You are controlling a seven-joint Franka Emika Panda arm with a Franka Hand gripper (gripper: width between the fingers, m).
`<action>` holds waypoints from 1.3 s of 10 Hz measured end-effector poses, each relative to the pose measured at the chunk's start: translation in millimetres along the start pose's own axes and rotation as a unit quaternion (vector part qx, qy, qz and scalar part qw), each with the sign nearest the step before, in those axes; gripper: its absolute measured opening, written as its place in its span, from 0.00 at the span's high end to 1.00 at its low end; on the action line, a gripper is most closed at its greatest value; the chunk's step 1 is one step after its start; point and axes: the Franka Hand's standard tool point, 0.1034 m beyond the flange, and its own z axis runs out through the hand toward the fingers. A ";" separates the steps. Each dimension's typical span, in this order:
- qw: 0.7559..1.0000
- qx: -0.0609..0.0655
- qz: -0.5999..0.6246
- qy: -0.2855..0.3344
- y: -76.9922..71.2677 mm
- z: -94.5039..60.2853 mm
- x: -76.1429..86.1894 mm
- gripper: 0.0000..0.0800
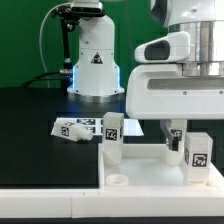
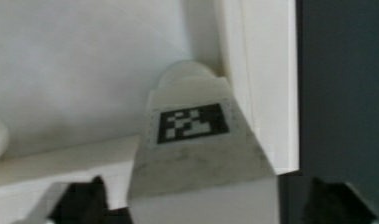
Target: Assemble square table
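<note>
The square table's white top (image 1: pixel 145 172) lies at the front of the black table. A tagged white leg (image 1: pixel 112 135) stands at its corner on the exterior view's left, and another leg (image 1: pixel 197 150) stands on the right. My gripper (image 1: pixel 175 128) reaches down over that leg (image 1: pixel 177 142) at the front right. In the wrist view that tagged leg (image 2: pixel 195 125) stands in the top's corner by the raised rim (image 2: pixel 257 70). My gripper (image 2: pixel 204 205) sits astride it, one finger close against the leg, a narrow dark gap at the other. Another leg (image 1: pixel 75 128) lies loose on the table.
The arm's white base (image 1: pixel 95 60) with a blue light stands at the back. Black table surface (image 1: pixel 30 120) stretches to the exterior view's left of the top. A round corner socket (image 1: pixel 117 181) shows at the front of the top.
</note>
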 end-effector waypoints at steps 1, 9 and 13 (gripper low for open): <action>1.000 0.001 0.008 0.000 0.0 0.1 0.0 0.42; 0.817 -0.015 0.576 -0.020 4.7 1.6 -4.7 0.64; 0.746 -0.009 0.666 -0.028 7.0 2.7 -5.6 0.53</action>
